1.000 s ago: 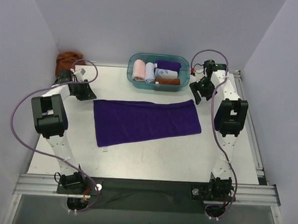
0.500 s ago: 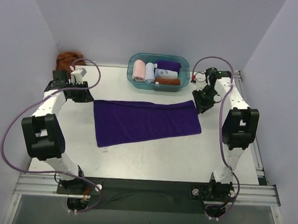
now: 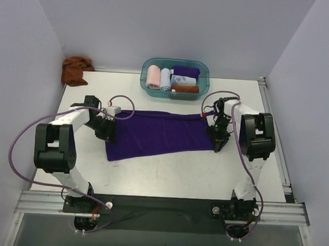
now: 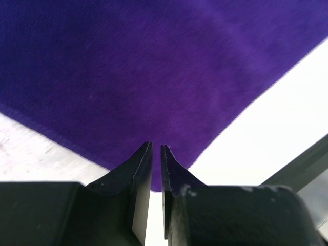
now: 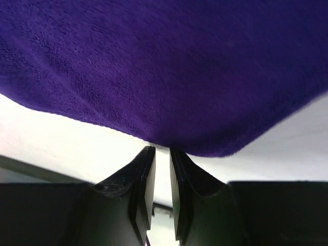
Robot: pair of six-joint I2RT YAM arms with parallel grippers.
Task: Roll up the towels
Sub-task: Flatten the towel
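At centre frame, both arms have dropped from the far corners onto the deep purple terry towel (image 3: 161, 133), spread flat on the white bench (image 3: 173, 176). Left pincer (image 3: 105, 130) sits at its left end, right pincer (image 3: 217, 142) at its right, each narrowed to a slit, gripping nothing visible. Rolling looks imminent; the rust-brown towel (image 3: 74, 70) waits crumpled, upper left.

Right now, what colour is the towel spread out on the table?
Deep purple, plain with no pattern; the towel shows best in the top view.
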